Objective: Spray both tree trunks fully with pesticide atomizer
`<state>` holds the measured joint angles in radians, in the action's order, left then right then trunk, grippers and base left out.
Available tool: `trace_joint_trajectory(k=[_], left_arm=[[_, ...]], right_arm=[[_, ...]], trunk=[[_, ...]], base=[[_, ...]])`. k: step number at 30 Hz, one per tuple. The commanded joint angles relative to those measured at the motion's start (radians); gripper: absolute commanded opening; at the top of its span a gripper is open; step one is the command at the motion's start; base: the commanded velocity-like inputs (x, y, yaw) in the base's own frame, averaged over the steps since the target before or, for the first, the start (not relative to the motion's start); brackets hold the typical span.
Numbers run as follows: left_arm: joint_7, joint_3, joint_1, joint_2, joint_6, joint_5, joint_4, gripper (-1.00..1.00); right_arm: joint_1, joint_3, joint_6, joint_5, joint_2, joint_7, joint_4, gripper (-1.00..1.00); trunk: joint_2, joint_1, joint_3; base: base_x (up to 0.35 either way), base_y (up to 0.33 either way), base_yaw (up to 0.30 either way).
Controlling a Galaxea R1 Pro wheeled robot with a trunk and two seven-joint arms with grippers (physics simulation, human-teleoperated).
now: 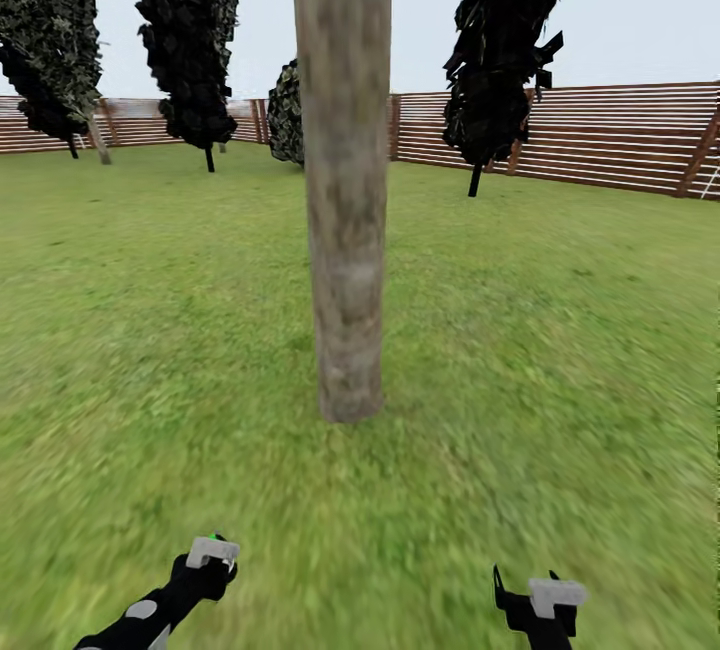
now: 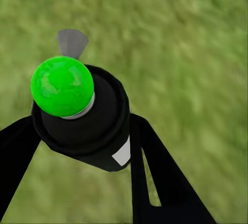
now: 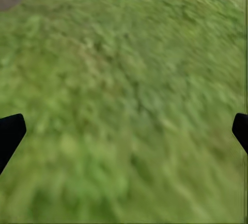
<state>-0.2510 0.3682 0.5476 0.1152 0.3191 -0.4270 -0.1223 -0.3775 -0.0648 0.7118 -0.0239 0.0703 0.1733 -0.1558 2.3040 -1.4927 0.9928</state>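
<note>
One tree (image 1: 345, 180) stands straight ahead, its thick grey-brown mottled tree trunk (image 1: 348, 330) rising from the grass of the garden (image 1: 560, 330). No pesticide specks are visible on the bark. Another tree is in view at far left. My left gripper (image 1: 212, 555), low and left of the trunk, is shut on the pesticide atomizer (image 2: 103, 131), a dark bottle with a white label and a bright green dome (image 2: 62, 85) on top; both black fingers (image 2: 155, 167) press its sides. My right gripper (image 1: 540, 602), low and to the right, is open over bare grass, its fingertips (image 3: 10, 131) far apart.
A brown slatted fence (image 1: 620, 135) runs along the back. Dark columnar trees (image 1: 500, 40) and a bush (image 1: 287, 115) stand near it, well beyond the trunk. A thin pale stem (image 1: 97, 140) leans at far left. Lawn (image 1: 150, 330) spreads on both sides of the trunk.
</note>
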Motion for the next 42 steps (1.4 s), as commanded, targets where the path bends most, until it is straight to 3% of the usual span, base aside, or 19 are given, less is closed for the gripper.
trace_joint_trajectory(k=[1,10,16,17,18,21,22,25,26,27,29,33,36,39,42], left_arm=[[0.007,-0.001,0.000,-0.001,-0.001,0.000,0.000,-1.00],[0.024,0.004,0.000,-0.025,-0.002,0.002,-0.002,-1.00],[0.075,0.004,0.003,-0.029,-0.004,0.002,-0.002,-1.00],[0.089,-0.008,0.049,-0.171,-0.339,-0.002,-0.149,-1.00],[0.087,-0.009,0.051,-0.179,-0.384,-0.002,-0.187,-1.00],[0.082,-0.012,0.042,-0.171,-0.451,-0.003,-0.298,-1.00],[0.083,-0.052,0.036,-0.128,-0.433,0.000,-0.321,-1.00],[0.075,-0.073,0.034,-0.161,-0.418,-0.004,-0.308,-1.00],[0.074,-0.096,0.034,-0.177,-0.413,-0.004,-0.299,-1.00],[0.070,-0.144,0.034,-0.191,-0.408,-0.003,-0.288,-1.00],[0.038,-0.176,0.034,-0.202,-0.406,-0.002,-0.284,-1.00],[-0.007,-0.188,0.034,-0.204,-0.406,-0.002,-0.291,-1.00],[-0.006,-0.174,0.034,-0.179,-0.408,-0.002,-0.299,-1.00],[0.027,-0.158,0.035,-0.151,-0.407,-0.001,-0.305,-1.00],[0.072,-0.162,0.035,-0.149,-0.407,-0.002,-0.329,-1.00]], right_arm=[[0.000,0.000,0.000,0.000,0.000,0.000,0.001,1.00],[0.000,0.000,0.000,-0.001,-0.001,0.000,0.002,1.00],[0.000,0.000,0.000,0.000,-0.001,0.000,0.002,1.00],[0.000,0.000,0.000,0.001,0.000,0.002,0.004,1.00],[0.000,0.000,0.000,0.001,0.000,0.002,0.004,1.00],[0.000,0.000,0.000,0.001,0.000,0.001,0.004,1.00],[0.000,-0.001,0.000,0.002,-0.001,-0.001,0.030,1.00],[0.000,-0.001,0.000,0.002,-0.001,-0.001,0.030,1.00],[0.000,-0.001,0.000,0.002,-0.001,-0.001,0.030,1.00],[0.000,-0.001,0.000,0.002,-0.001,-0.001,0.030,1.00],[0.000,-0.001,0.000,0.002,-0.001,-0.001,0.030,1.00],[0.000,-0.001,0.000,0.002,-0.001,-0.002,0.030,1.00],[0.000,-0.001,0.000,0.002,-0.001,-0.002,0.030,1.00],[0.000,-0.001,0.000,0.002,-0.001,-0.001,0.030,1.00],[0.000,-0.001,0.000,0.002,-0.001,-0.001,0.030,1.00]], trunk=[[0.000,0.000,0.000],[0.000,0.000,0.000],[0.000,0.000,0.000],[0.000,0.000,0.000],[0.000,0.000,0.000],[0.000,0.000,0.000],[0.000,0.000,0.000],[0.000,0.000,0.000],[0.000,0.000,0.000],[0.000,0.000,0.000],[0.000,0.000,0.000],[0.000,0.000,0.000],[0.000,0.000,0.000],[0.000,0.000,0.000],[0.000,0.000,0.000]], base=[[0.283,-0.198,-0.205],[0.285,-0.197,-0.283],[0.319,-0.111,-0.224],[0.000,0.000,0.000],[0.000,0.000,0.000],[0.000,0.000,0.000],[0.000,0.000,0.000],[0.000,0.000,0.000],[0.000,0.000,0.000],[0.000,0.000,0.000],[0.000,0.000,0.000],[0.000,0.000,0.000],[0.000,0.000,0.000],[0.000,0.000,0.000],[-0.056,0.000,0.000]])
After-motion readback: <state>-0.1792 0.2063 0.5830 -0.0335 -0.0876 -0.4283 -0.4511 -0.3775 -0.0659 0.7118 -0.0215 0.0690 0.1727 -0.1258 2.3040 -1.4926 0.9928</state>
